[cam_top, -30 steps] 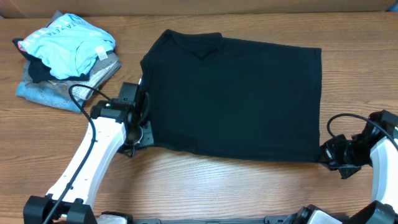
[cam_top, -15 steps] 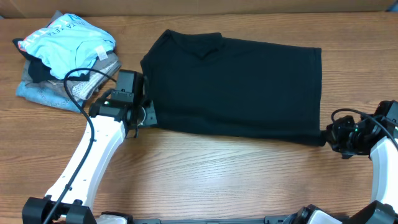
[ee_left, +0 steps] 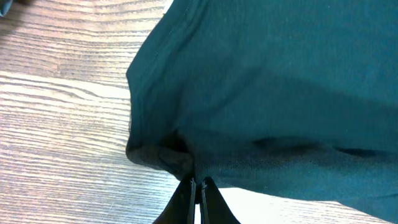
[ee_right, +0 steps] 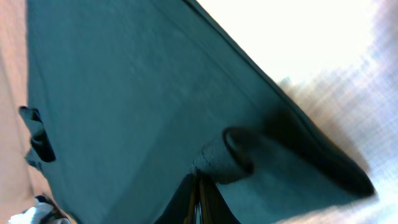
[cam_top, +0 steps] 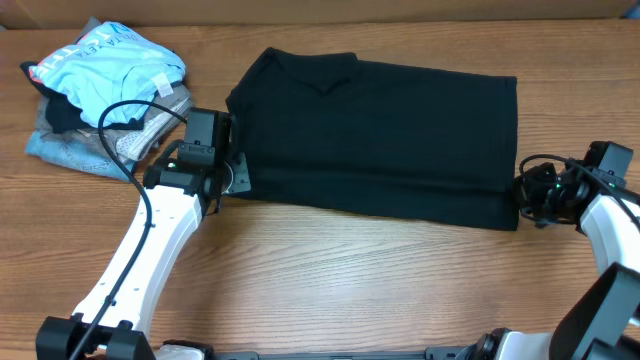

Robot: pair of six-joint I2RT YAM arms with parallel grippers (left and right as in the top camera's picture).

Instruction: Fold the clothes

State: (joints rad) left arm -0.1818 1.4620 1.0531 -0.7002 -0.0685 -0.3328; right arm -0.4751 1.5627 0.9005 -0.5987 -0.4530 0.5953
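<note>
The black T-shirt lies spread on the wooden table, collar toward the far left, its near edge folded over. My left gripper is shut on the shirt's near left corner; the left wrist view shows my fingertips pinching a bunched fold of the black fabric. My right gripper is shut on the shirt's near right corner; the right wrist view shows my fingertips clamped on a rolled fold of the fabric.
A pile of other garments, light blue on top of grey and denim, sits at the far left of the table. Bare wood lies in front of the shirt. A black cable loops over my left arm.
Both grippers have carried the shirt's near edge away from me, over the shirt. The visible shirt is shorter front to back. The right gripper has stayed at about the same height.
</note>
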